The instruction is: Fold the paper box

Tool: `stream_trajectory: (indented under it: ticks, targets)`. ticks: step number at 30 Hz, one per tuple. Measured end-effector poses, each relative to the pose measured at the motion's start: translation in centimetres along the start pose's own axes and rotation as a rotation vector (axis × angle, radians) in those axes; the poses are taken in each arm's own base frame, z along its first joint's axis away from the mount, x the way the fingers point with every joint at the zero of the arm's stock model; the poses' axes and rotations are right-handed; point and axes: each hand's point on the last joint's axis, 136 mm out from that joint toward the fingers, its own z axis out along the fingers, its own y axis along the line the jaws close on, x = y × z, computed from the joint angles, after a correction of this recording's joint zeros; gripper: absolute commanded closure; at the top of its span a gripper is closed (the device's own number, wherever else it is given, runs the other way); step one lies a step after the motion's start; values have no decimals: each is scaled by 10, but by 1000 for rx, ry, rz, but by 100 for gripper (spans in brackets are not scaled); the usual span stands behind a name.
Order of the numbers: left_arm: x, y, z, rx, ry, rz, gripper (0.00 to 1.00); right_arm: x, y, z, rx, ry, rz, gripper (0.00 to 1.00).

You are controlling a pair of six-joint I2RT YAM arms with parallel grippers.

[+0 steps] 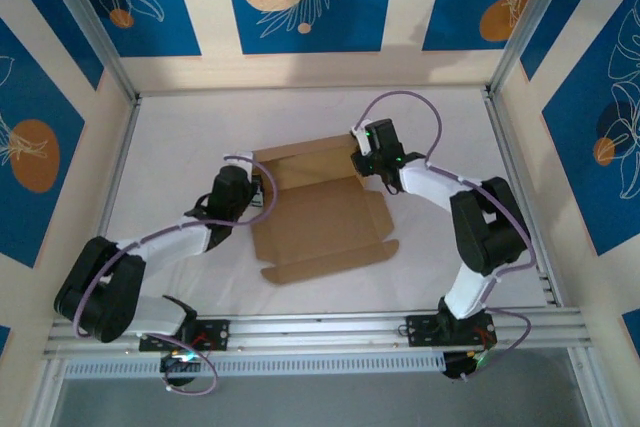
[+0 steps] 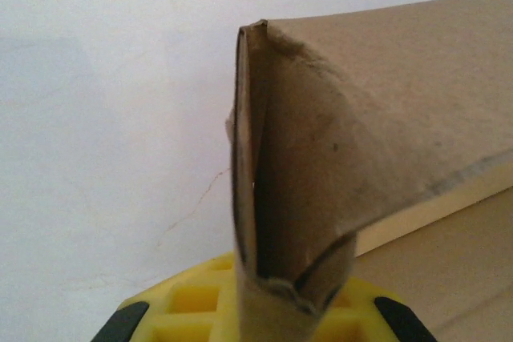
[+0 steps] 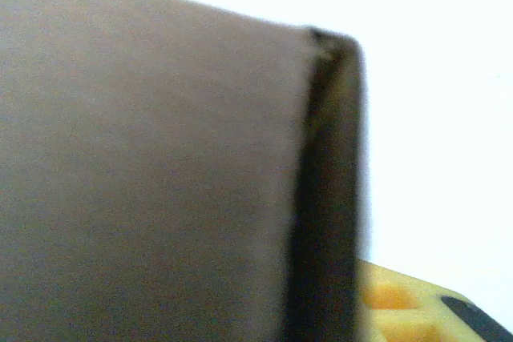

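White table (image 1: pixel 180 137): left claw (image 1: pixel 262 188) clamped on paper box (image 1: pixel 320 227) cnr; right claw (image 1: pixel 362 160) – can't tell.

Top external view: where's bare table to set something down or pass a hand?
Bare table: the far strip between the back wall and the paper box; the far-left corner beside the left arm; the near strip between box and front rail. Crowded: the box's left edge at the left end effector, and its far right corner at the right end effector.

Both arms bent inward, left pincer (image 1: pixel 258 189) clamped tight, right pincer (image 1: pixel 362 160) (blurred close-up) perhaps ajar.
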Motion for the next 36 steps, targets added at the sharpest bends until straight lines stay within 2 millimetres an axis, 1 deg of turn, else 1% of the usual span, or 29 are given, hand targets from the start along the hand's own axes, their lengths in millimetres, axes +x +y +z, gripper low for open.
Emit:
stream_trajectory:
  ticks: [2, 5, 6, 9, 15, 17, 19, 22, 24, 26, 28, 30, 32, 34, 36]
  targets:
    - [-3, 0, -2, -3, -11, -2, 100, 1, 3, -11, -28, -15, 21, 52]
    - [-4, 2, -4, -9, -23, -4, 100, 4, 6, -27, -65, -40, 49, 41]
    - [-4, 3, -5, -12, -28, -4, 100, 4, 7, -32, -73, -50, 59, 40]
    - [-2, 4, -6, -18, -34, -4, 100, 8, 10, -44, -105, -74, 68, 39]
    - [-4, 4, -6, -19, -46, -6, 100, 9, 12, -59, -146, -105, 83, 40]
    - [-6, 5, -6, -25, -52, -6, 100, 8, 19, -65, -196, -131, 82, 40]
    - [-6, 6, -6, -34, -54, -4, 100, 10, 29, -77, -270, -170, 79, 41]
    - [-7, 8, -6, -42, -57, 2, 100, 13, 45, -103, -398, -232, 68, 41]
    - [-8, 8, -6, -45, -63, 7, 100, 6, 52, -118, -460, -280, 60, 41]
    - [-10, 8, -6, -45, -75, 11, 100, -4, 53, -131, -500, -329, 65, 41]
    - [-12, 8, -4, -44, -86, 15, 100, -12, 50, -141, -513, -357, 101, 42]
    - [-11, 7, -1, -44, -91, 14, 100, -19, 43, -143, -505, -358, 166, 41]
    - [-10, 7, 1, -43, -96, 20, 100, -25, 30, -142, -466, -328, 267, 45]
    - [-8, 7, 3, -43, -97, 30, 100, -38, 12, -141, -431, -287, 386, 48]
    - [-5, 7, 5, -43, -94, 39, 100, -54, -3, -141, -411, -261, 479, 46]
